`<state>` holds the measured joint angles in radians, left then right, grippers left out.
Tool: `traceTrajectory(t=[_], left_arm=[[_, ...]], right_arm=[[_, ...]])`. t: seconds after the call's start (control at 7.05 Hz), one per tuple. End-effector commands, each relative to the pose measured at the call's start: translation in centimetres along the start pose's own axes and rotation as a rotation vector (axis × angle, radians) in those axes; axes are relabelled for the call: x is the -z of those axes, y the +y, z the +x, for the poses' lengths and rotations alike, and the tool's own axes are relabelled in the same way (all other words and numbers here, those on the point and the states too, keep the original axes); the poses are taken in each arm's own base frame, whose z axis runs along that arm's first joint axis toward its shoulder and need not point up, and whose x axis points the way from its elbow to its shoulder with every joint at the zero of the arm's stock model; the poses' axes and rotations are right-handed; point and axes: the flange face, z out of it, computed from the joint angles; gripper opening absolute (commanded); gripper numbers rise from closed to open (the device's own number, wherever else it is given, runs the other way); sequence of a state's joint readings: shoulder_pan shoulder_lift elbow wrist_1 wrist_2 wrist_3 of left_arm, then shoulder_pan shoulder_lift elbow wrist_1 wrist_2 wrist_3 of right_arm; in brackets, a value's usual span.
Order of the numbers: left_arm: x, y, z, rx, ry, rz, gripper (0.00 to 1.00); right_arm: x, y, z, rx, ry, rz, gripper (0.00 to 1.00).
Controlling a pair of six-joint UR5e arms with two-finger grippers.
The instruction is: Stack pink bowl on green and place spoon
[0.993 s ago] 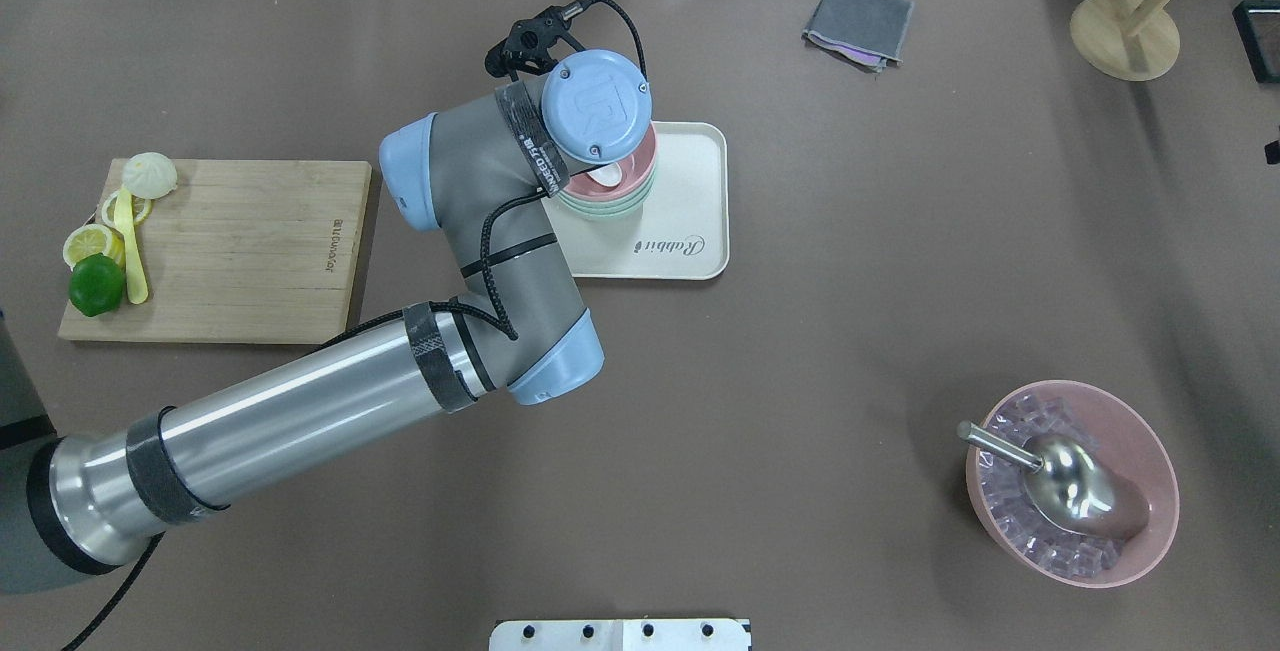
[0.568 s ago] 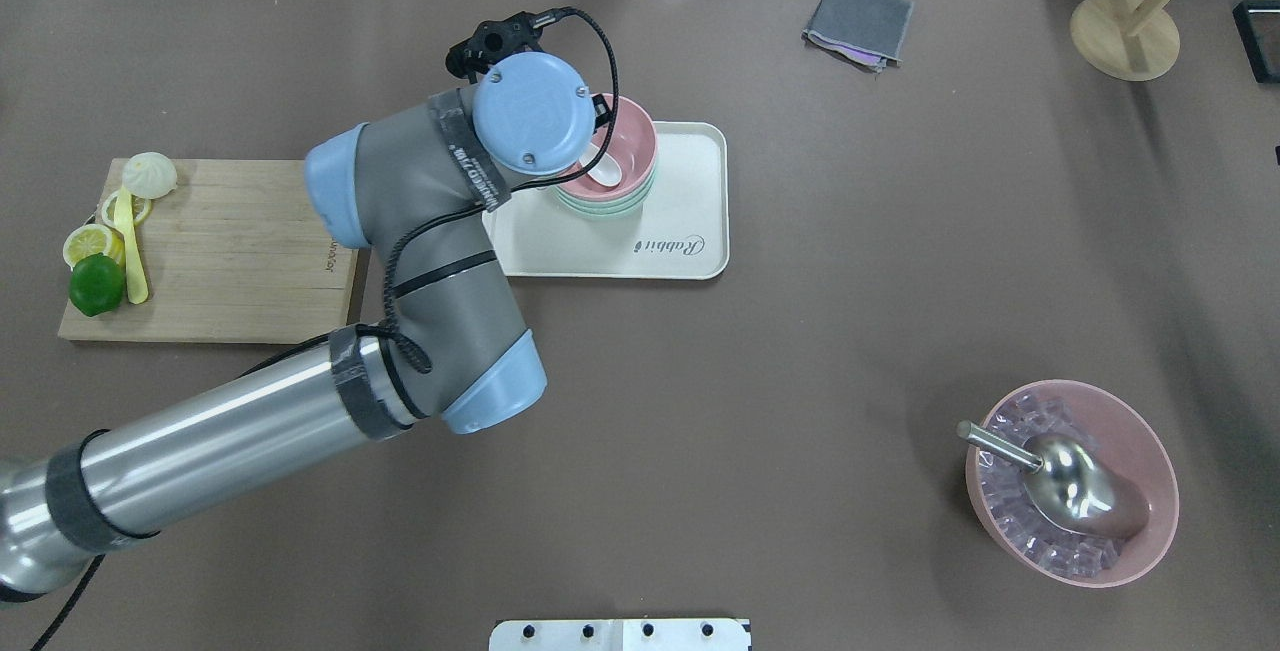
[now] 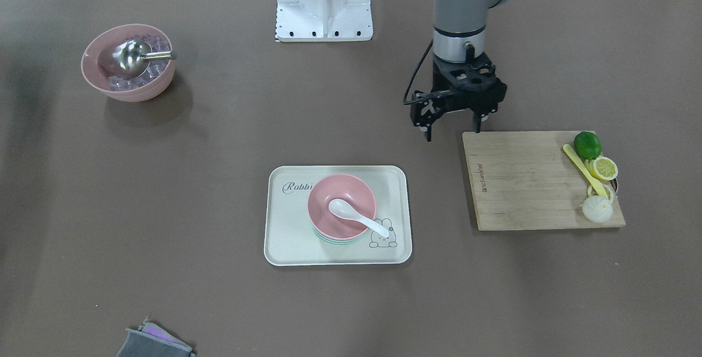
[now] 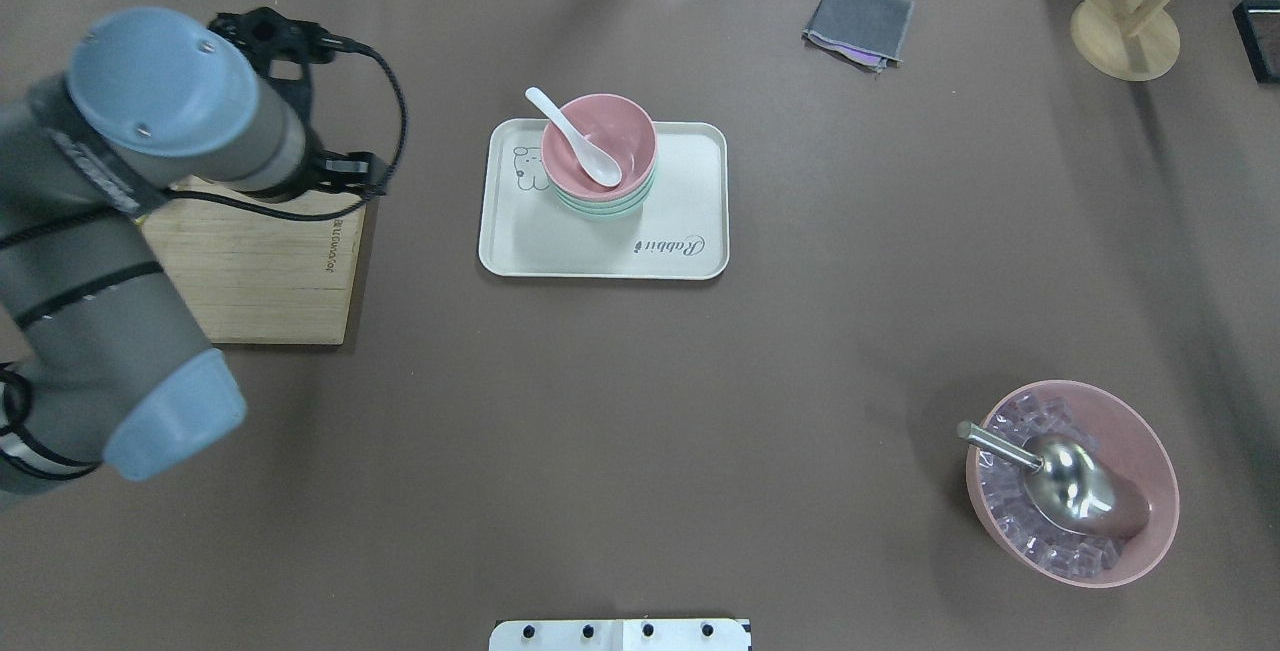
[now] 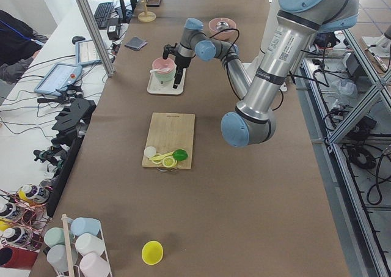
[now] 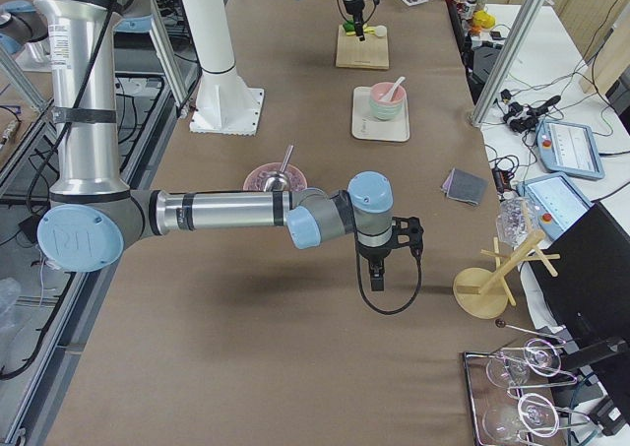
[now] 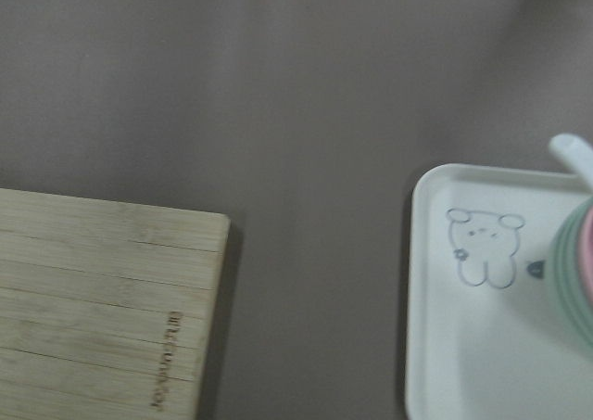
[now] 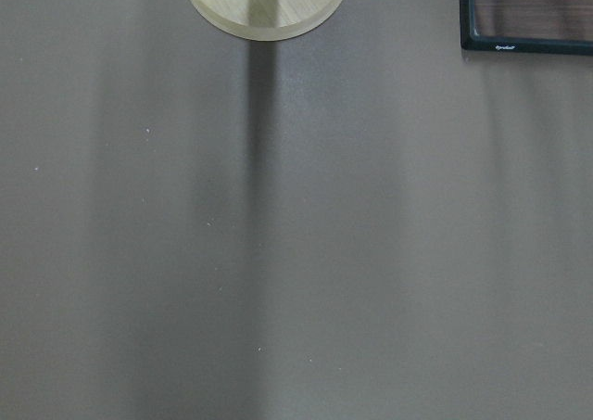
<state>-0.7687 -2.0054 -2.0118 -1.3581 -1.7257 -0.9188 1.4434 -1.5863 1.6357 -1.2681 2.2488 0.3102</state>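
Fingers (image 3: 427,131) on the left gripper (image 3: 453,133) hang spread and empty beside the tray (image 3: 285,225), where the pink bowl's (image 3: 351,192) stacked on the green bowl (image 3: 337,241) with the white spoon (image 3: 356,217) inside, so I'd say done, just park the arm; right gripper (image 6: 379,277), can't tell.

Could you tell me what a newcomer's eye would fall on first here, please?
Most likely the pink bowl stacked on the green bowls on the cream tray at the table's middle, a white spoon lying in it. Next, the left gripper, open and empty, hangs by the wooden cutting board.
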Motion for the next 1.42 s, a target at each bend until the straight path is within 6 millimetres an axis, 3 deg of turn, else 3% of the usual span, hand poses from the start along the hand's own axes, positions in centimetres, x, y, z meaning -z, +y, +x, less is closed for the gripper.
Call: traceTrajectory(t=[0.0,0.14,0.43,0.57,0.71,0.85,0.99,1.28], left_arm=[[-0.7,-1.3,-14.4,-0.25,-0.011,-0.116,0.98],[-0.5,-2.2,-21.8,-0.35,-0.021,-0.145,0.98],[-0.7,-0.2,-36.6,-0.437,-0.001,-0.199,0.98],[-2.3,1.7,-44.7,-0.46,0.067,-0.196,0.98],[-3.9,5.3,-50.1,-0.409,0.141,-0.176,0.98],[-6.5,9.5,-53.6,-0.346,0.146,-0.221,0.98],[-7.3,10.4,-54.8,-0.325,0.145,-0.236,0.98],[-6.1,10.9,-56.9,-0.248,0.134,-0.227,0.98]], right_arm=[[0.1,0.9,1.2,-0.006,-0.004,-0.007,1.0],[0.1,1.0,1.3,-0.008,-0.005,-0.008,1.0],[0.2,1.0,1.4,-0.01,-0.006,-0.006,1.0],[0.2,1.0,1.4,-0.01,-0.006,-0.006,1.0],[0.3,1.0,1.4,-0.011,-0.006,-0.004,1.0],[0.3,1.0,1.4,-0.011,-0.006,-0.004,1.0],[0.4,1.1,1.3,-0.01,-0.006,-0.003,1.0],[0.4,1.2,1.4,0.008,-0.005,-0.01,1.0]])
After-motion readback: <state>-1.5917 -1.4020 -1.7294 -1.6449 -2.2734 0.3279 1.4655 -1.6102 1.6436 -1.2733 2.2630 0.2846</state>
